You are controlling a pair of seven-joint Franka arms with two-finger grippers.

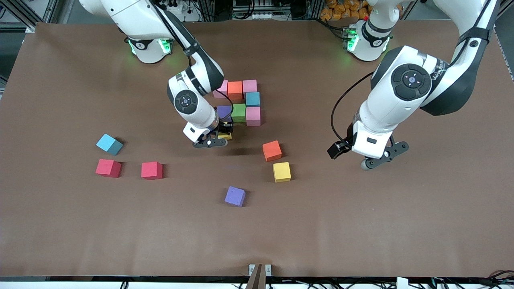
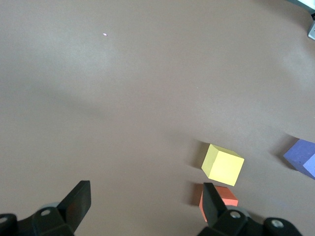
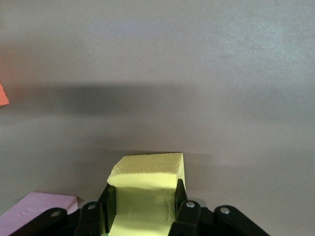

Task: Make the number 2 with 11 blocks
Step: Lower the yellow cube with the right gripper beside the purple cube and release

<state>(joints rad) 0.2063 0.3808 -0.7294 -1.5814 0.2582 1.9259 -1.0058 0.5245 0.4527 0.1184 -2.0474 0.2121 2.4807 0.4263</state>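
1. The partly built number 2 (image 1: 241, 102) lies on the brown tabletop (image 1: 361, 224) near the robots' bases: a top row of pink, orange (image 1: 235, 90) and pink cubes, a blue cube (image 1: 252, 98) just under the pink one toward the left arm's end, then a row of purple (image 1: 223, 112), green (image 1: 239, 112) and pink (image 1: 253, 116), all touching.
2. The right end effector (image 1: 217, 138) is just beside the purple cube, on the side nearer the front camera; its fingers are pinching a pale yellow block (image 3: 146, 196), whose sides are squeezed between the pads in the right wrist view.
3. Loose blocks lie nearer the front camera: an orange one (image 1: 272, 150) with a yellow one (image 1: 282, 171) just beside it, and a purple one (image 1: 235, 196) nearer still.
4. Toward the right arm's end of the tabletop are a blue block (image 1: 109, 144) and two red blocks (image 1: 108, 167) (image 1: 151, 170), set apart from each other.
5. The left end effector (image 1: 381, 158) waits over bare tabletop toward the left arm's end, fingers spread wide and gripping nothing; the left wrist view shows the loose yellow, orange and purple blocks past its fingertips (image 2: 76, 204).
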